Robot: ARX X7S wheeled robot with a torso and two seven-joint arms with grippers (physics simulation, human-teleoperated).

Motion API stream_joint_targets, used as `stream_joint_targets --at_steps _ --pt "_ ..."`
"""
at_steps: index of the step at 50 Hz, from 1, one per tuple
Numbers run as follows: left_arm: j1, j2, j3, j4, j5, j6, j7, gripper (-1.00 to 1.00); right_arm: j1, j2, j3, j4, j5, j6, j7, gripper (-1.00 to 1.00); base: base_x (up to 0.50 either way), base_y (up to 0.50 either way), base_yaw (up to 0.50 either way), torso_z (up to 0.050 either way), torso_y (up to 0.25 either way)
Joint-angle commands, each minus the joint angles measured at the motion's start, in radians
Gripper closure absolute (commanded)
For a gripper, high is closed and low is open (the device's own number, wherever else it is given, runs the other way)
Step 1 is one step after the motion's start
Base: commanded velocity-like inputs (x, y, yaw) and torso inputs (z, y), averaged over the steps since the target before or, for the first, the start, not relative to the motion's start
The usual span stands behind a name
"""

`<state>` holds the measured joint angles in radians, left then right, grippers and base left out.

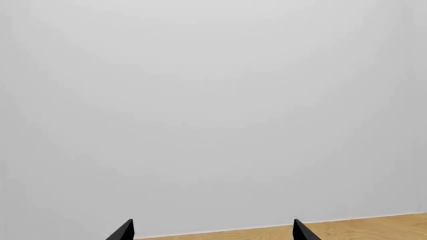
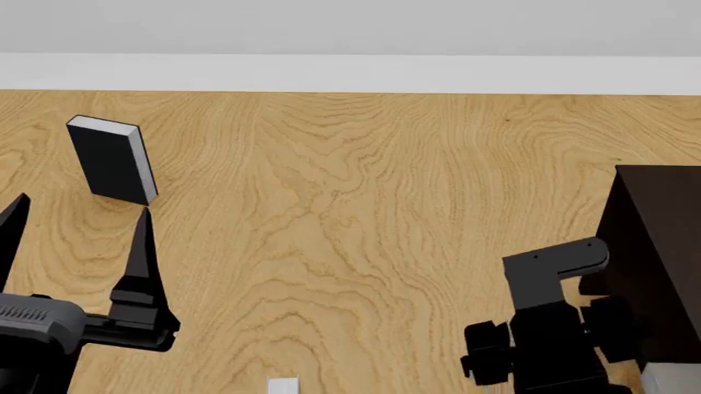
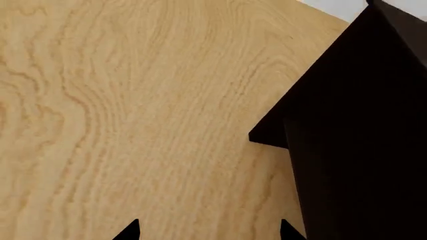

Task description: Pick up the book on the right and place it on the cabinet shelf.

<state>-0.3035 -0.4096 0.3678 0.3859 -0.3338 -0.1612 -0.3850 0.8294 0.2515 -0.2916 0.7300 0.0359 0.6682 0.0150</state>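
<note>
**Both claws released, empty, cabinet beside the right one**

The right claw (image 3: 207, 231) stands spread and empty over the wooden desk (image 3: 120, 125), just beside the dark cabinet (image 3: 360, 130). The left claw (image 2: 77, 238) is also spread, holding nothing, well apart from the cabinet. A black book with white pages (image 2: 110, 158) stands upright just beyond it. The light-grey book cannot be made out; the shelf is hidden.

Cabinet (image 2: 657, 246): cut by head view's right edge; shelf inside hidden.
Right gripper (image 3: 208, 231): only fingertips show in wrist view.
Pale object (image 2: 282, 386): cut by bottom edge, unidentifiable.
</note>
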Motion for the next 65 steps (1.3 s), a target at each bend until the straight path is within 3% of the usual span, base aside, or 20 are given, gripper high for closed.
stream_joint_targets --at_steps 1,29,42,57,65 --pt "-0.001 -0.003 -0.002 0.003 -0.007 0.0 -0.001 -1.0 -0.089 0.017 0.041 -0.265 0.035 0.104 0.011 -1.0 0.0 0.0 0.0 0.0 0.0" --pt "0.002 -0.012 -0.011 0.021 -0.015 0.002 -0.013 -1.0 -0.296 -0.001 0.178 -0.819 0.122 0.196 0.104 -1.0 0.0 0.0 0.0 0.0 0.0" --pt "0.023 -0.018 -0.003 0.063 -0.003 0.008 -0.026 -1.0 -0.36 0.002 0.196 -1.089 0.139 0.315 0.143 -1.0 0.0 0.0 0.0 0.0 0.0" --pt "0.03 -0.026 -0.002 0.096 -0.005 0.003 -0.035 -1.0 -0.368 0.014 0.197 -1.33 0.153 0.444 0.175 -1.0 0.0 0.0 0.0 0.0 0.0" --pt "0.032 -0.03 -0.01 0.111 -0.019 0.001 -0.038 -1.0 -0.373 0.014 0.201 -1.358 0.16 0.439 0.177 -1.0 0.0 0.0 0.0 0.0 0.0"
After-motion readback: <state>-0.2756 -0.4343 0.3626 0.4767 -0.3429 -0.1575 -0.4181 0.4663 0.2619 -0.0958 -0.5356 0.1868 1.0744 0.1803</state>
